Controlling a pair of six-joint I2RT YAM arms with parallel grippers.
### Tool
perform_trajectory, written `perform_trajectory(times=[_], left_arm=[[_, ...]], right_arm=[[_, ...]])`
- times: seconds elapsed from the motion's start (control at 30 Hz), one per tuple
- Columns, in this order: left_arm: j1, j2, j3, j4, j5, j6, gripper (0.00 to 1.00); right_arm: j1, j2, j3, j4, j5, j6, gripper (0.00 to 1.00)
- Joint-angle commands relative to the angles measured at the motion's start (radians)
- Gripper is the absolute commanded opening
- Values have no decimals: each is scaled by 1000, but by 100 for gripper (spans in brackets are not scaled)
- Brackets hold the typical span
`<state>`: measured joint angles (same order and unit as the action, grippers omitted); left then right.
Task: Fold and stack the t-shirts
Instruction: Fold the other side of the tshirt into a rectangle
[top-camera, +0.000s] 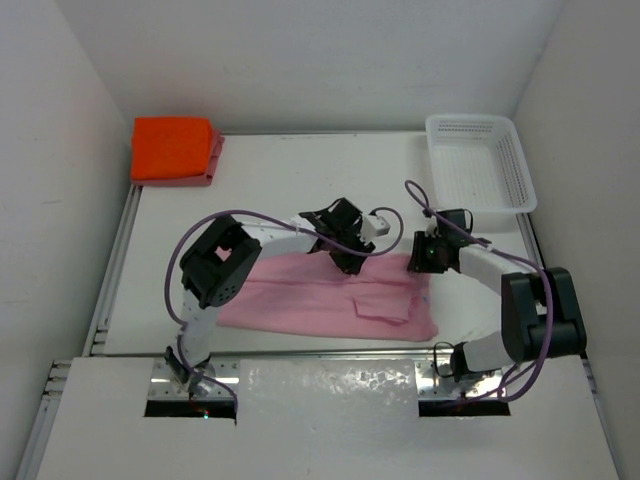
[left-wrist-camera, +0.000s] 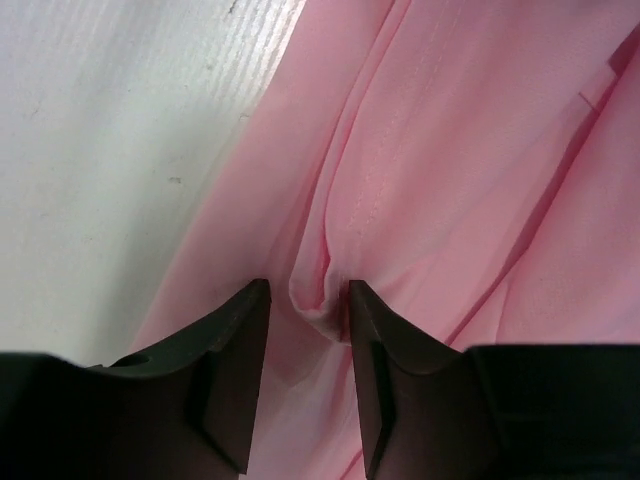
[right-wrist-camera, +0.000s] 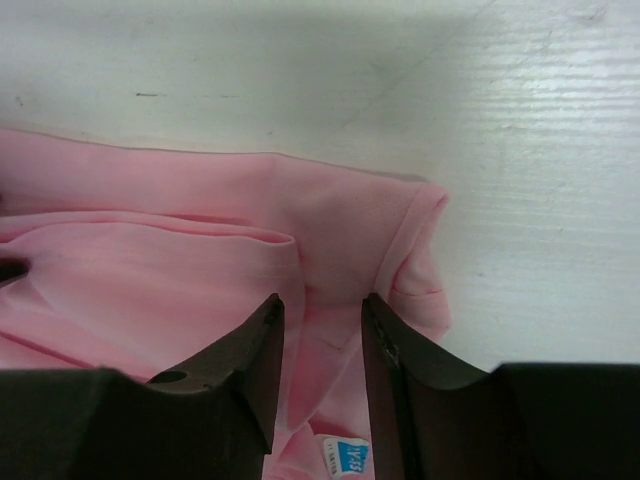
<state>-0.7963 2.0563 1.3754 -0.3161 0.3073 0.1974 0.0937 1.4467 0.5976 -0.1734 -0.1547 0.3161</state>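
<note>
A light pink t-shirt (top-camera: 330, 298) lies folded into a long band across the middle of the table. My left gripper (top-camera: 351, 264) is down on its far edge near the middle. In the left wrist view the left gripper (left-wrist-camera: 308, 292) is open, and a pinched ridge of the pink t-shirt (left-wrist-camera: 450, 150) stands between the fingers, touching the right one. My right gripper (top-camera: 419, 264) is over the shirt's far right corner. There the right gripper (right-wrist-camera: 321, 302) is open, with the pink t-shirt (right-wrist-camera: 150, 270) flat under the gap. A folded orange t-shirt (top-camera: 173, 147) lies on a rose-red one (top-camera: 209, 172) at the far left corner.
A white perforated basket (top-camera: 503, 160) stands at the far right. White walls close in the table (top-camera: 290, 180) on three sides. A small blue label (right-wrist-camera: 346, 458) on the pink cloth shows between the right fingers. Purple cables loop over both arms.
</note>
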Motion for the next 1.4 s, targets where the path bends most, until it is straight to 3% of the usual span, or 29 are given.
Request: perform_trajectory(times=[0.0, 0.23, 0.27, 0.33, 0.37, 0.4, 0.5, 0.63, 0.67, 0.77, 0.93, 1.1, 1.23, 1.33, 1.37], left_arm=[[6, 1, 36, -29, -65, -10, 37], [6, -67, 119, -106, -76, 19, 46], [6, -85, 135, -142, -35, 22, 56], [6, -111, 184, -181, 21, 30, 60], [6, -140, 197, -199, 47, 39, 84], [6, -153, 220, -242, 76, 48, 85], [75, -215, 243, -346, 72, 69, 84], [303, -350, 124, -400, 41, 146, 55], [410, -370, 94, -409, 14, 167, 53], [625, -386, 16, -448, 6, 238, 55], [842, -412, -143, -362, 12, 315, 66], [873, -381, -229, -296, 21, 320, 68], [875, -358, -297, -194, -2, 312, 68], [876, -315, -328, -175, -46, 312, 66], [879, -311, -335, -169, -51, 312, 66]], right_arm=[[-2, -34, 59, 20, 55, -23, 36], [-2, -132, 140, -101, 136, -77, 39], [-2, -158, 158, -153, 153, -74, 41], [-2, -184, 168, -210, 153, -46, 45], [-3, -209, 171, -271, 170, -31, 49], [-3, -221, 168, -305, 170, -16, 55], [-14, -271, 140, -444, 144, 78, 62], [-20, -377, 27, -560, 69, 139, 65], [-20, -406, 10, -574, 44, 150, 65], [-20, -417, -38, -620, -6, 152, 64], [-20, -436, -99, -617, -22, 159, 61], [-20, -407, -215, -494, -46, 198, 54], [-20, -370, -268, -414, 24, 213, 50], [-20, -344, -289, -353, 49, 212, 42], [-22, -330, -291, -339, 56, 216, 34]])
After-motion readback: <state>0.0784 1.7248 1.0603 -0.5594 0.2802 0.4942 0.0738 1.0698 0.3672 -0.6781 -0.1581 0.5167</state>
